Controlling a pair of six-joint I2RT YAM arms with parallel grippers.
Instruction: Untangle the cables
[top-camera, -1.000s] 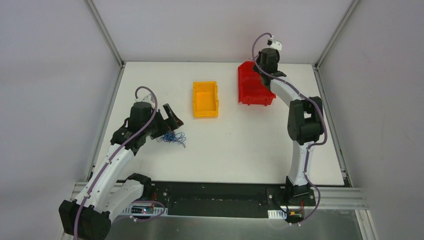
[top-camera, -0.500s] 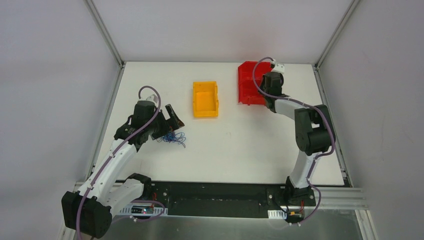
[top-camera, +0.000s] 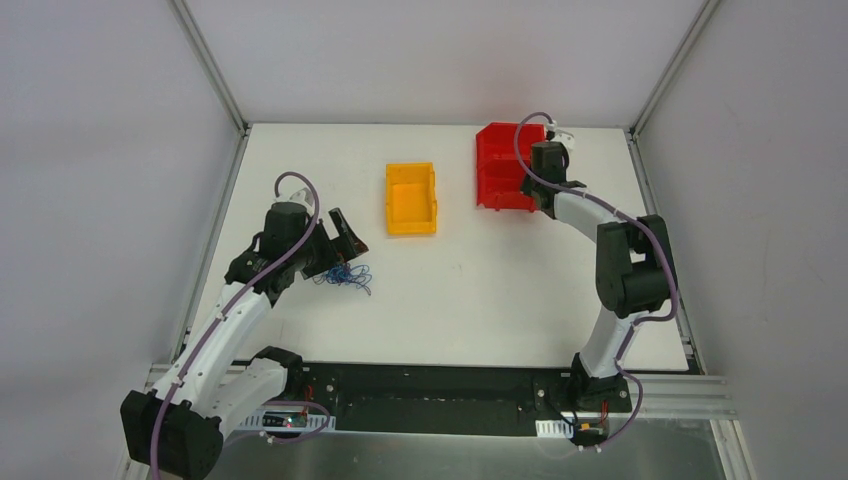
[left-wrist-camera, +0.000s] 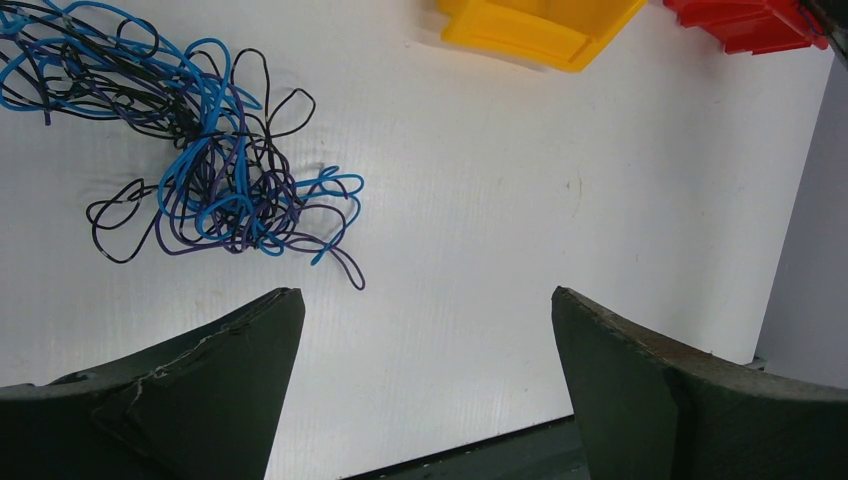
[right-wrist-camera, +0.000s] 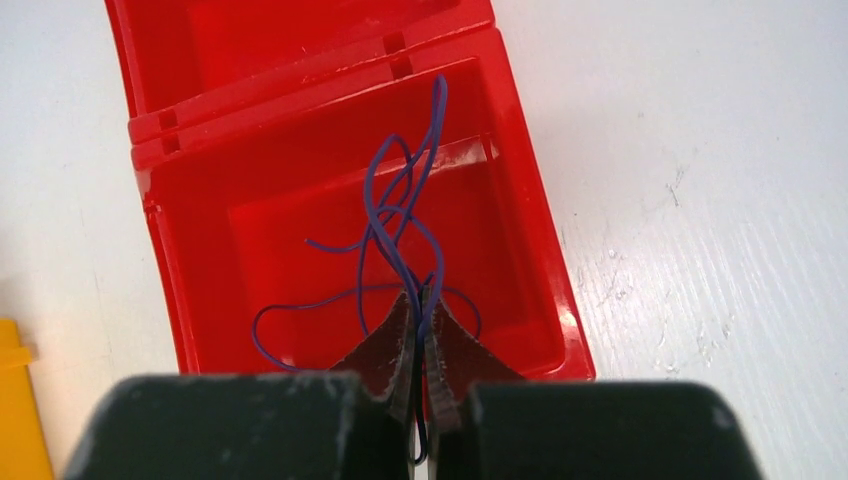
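The white table (top-camera: 480, 290) carries two bins near its far edge: a red bin (top-camera: 500, 178) toward the right and a smaller yellow bin (top-camera: 411, 200) near the middle. The right gripper (right-wrist-camera: 421, 300) hangs over the red bin, its fingers pressed together on a single violet cable (right-wrist-camera: 385, 215). The cable's loops dangle over the larger compartment; whether they touch its floor I cannot tell. The left gripper (left-wrist-camera: 425, 305) hovers low at the table's left, fingers spread wide, holding nothing. The tangle of cables (left-wrist-camera: 205, 180) — blue, black and violet — lies on the table just beyond its fingertips.
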